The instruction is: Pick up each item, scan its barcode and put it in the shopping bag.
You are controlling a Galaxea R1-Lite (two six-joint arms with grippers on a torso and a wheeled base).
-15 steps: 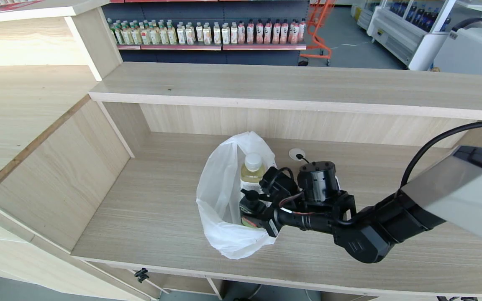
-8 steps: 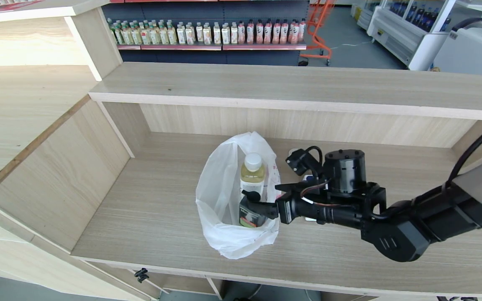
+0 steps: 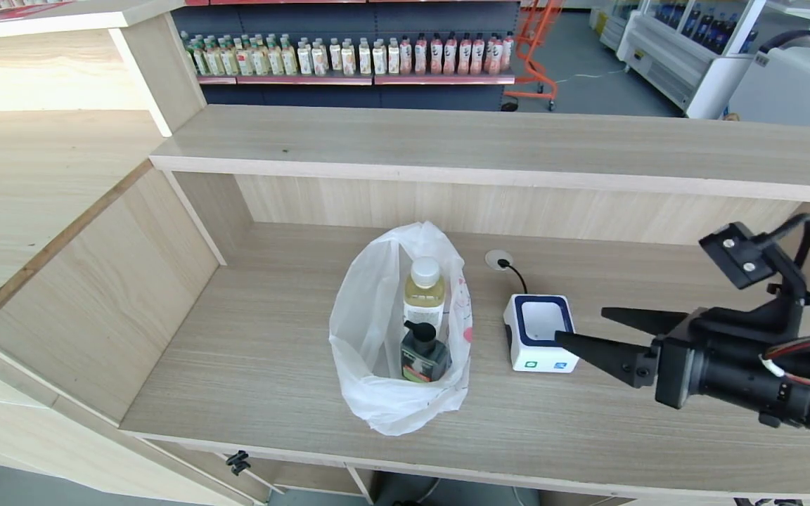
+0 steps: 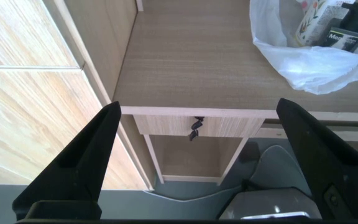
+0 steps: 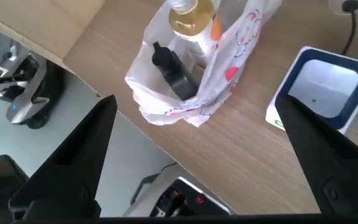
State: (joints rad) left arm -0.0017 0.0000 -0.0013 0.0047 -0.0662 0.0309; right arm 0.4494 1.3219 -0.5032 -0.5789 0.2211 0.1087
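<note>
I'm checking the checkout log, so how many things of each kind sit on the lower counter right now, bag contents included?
Shopping bag: 1
Bottles in the bag: 2, a pale drink bottle and a dark pump bottle
Barcode scanner: 1
Total: 4

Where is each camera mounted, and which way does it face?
Head view: on the head, facing forward and down at the counter; open right gripper shows.
Left wrist view: left wrist, facing the counter's front edge; open left gripper shows.
Right wrist view: right wrist, facing down at the scanner; its gripper shows.
Shared: all three show the shopping bag.
</note>
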